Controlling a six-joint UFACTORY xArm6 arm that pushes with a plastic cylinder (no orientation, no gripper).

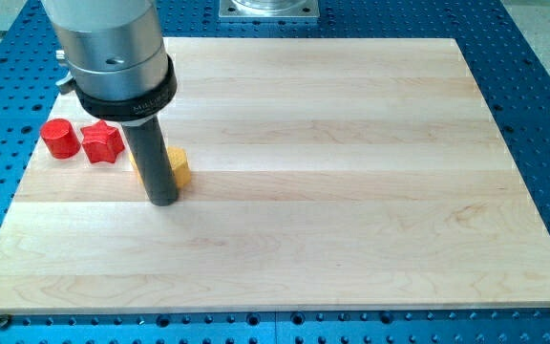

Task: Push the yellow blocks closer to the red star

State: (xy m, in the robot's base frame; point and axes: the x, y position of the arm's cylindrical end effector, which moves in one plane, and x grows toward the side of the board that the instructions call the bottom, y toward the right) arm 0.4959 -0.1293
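Observation:
The red star (102,141) lies near the board's left edge, with a red cylinder (61,139) just to its left. My tip (164,201) rests on the board right below the yellow blocks. The rod covers most of them. Only a yellow edge (179,167) shows to the rod's right and a thin yellow sliver (135,169) to its left. The yellow blocks lie to the right of the red star and a little below it, a short gap apart from it.
The arm's grey body (113,48) hides the board's top left corner, where the blue and green blocks stood earlier. The wooden board (351,191) lies on a blue perforated table (542,96).

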